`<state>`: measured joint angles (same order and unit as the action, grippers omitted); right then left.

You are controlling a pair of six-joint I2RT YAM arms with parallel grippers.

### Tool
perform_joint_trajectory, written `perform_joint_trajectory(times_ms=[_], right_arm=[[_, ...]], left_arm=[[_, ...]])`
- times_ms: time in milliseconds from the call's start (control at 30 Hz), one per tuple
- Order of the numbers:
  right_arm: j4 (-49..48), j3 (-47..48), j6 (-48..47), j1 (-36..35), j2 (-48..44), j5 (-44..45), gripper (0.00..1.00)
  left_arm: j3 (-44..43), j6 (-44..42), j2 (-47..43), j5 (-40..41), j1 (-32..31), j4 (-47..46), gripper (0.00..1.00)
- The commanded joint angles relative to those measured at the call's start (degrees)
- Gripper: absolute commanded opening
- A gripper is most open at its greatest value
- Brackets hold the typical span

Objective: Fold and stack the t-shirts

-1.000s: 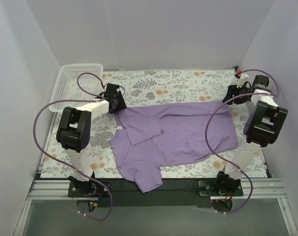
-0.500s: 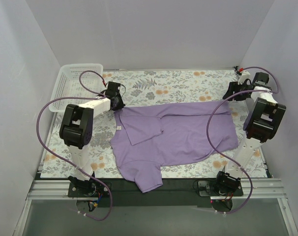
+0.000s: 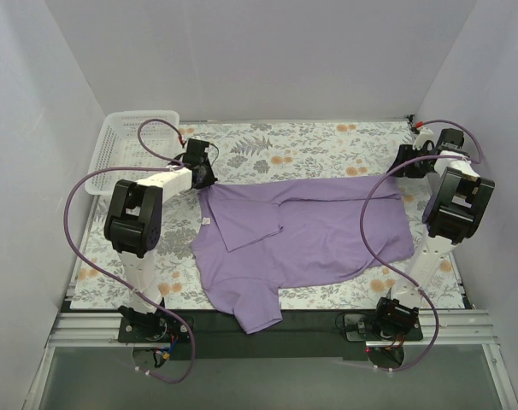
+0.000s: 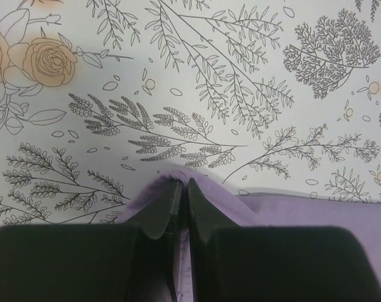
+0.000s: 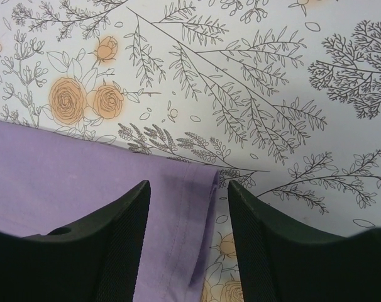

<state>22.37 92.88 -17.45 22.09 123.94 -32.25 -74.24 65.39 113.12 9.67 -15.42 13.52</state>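
The lavender t-shirt [image 3: 302, 235] is lying spread across the middle of the floral surface [image 3: 327, 141], partly drooping over its bottom edge. The left fingers [image 4: 162, 211] are clenching the shirt's upper-left corner. The right fingers [image 5: 131, 226] are standing released, straddling the hem corner at upper right. Bare surface is running along the top, with the white basket [image 3: 126, 145] sitting at upper left

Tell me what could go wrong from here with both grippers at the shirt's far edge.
1. The left gripper pinches only a thin fold of the t-shirt at its corner, so it may slip out on lifting.
2. The right gripper is open astride the hem, so a left-only lift would skew the cloth.
3. The right arm's cable hangs across the t-shirt and may snag it.
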Motion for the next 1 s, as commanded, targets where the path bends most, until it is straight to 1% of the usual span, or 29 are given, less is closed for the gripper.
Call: perform_joint_trajectory(times_ms=[0,133,300,400,433,500,533,600,633,700,733,833,967], right_arm=[[-0.3,1.3,0.8,0.4,1.0,0.8,0.59],[0.0,1.6,1.1,0.6,2.1,0.6,0.58],[0.2,0.7,1.1,0.5,2.8,-1.0,0.53],[0.2,0.5,1.1,0.6,2.7,-2.4,0.45],[0.2,0.5,1.1,0.6,2.7,-2.6,0.38],[0.1,1.5,1.1,0.6,2.9,-2.7,0.29],[0.2,2.0,1.2,0.6,3.1,-2.8,0.24],[0.2,3.3,1.4,0.6,3.9,-2.8,0.18],[0.0,4.8,1.5,0.6,4.2,-2.9,0.12],[0.0,6.3,2.0,0.6,5.4,-2.8,0.08],[0.0,7.9,2.2,0.6,5.9,-2.9,0.04],[0.1,10.4,2.9,0.6,7.5,-3.5,0.01],[-0.7,14.9,4.2,0.6,9.8,-4.1,0.01]], left_arm=[[-2.8,-1.1,0.4,0.5,0.6,-0.5,0.00],[-3.5,-1.4,0.7,0.3,0.7,-0.5,0.00],[-4.6,-1.7,1.3,-0.3,0.8,-0.4,0.00],[-5.3,-1.8,1.8,-0.4,0.9,-0.2,0.00],[-5.8,-1.8,2.3,-0.4,1.0,-0.1,0.00],[-6.6,-2.0,2.7,-0.4,1.0,0.0,0.00],[-7.3,-2.0,3.2,-0.2,1.1,0.3,0.00],[-8.4,-2.2,3.8,0.2,1.3,0.5,0.00],[-9.5,-2.2,4.4,0.3,1.4,0.7,0.00],[-10.7,-2.4,5.3,0.8,1.5,1.2,0.00],[-11.4,-2.5,5.8,1.0,1.7,1.2,0.00],[-14.5,-2.9,7.5,1.4,1.9,2.1,0.00],[-18.7,-3.2,10.0,2.1,2.0,3.2,0.00]])
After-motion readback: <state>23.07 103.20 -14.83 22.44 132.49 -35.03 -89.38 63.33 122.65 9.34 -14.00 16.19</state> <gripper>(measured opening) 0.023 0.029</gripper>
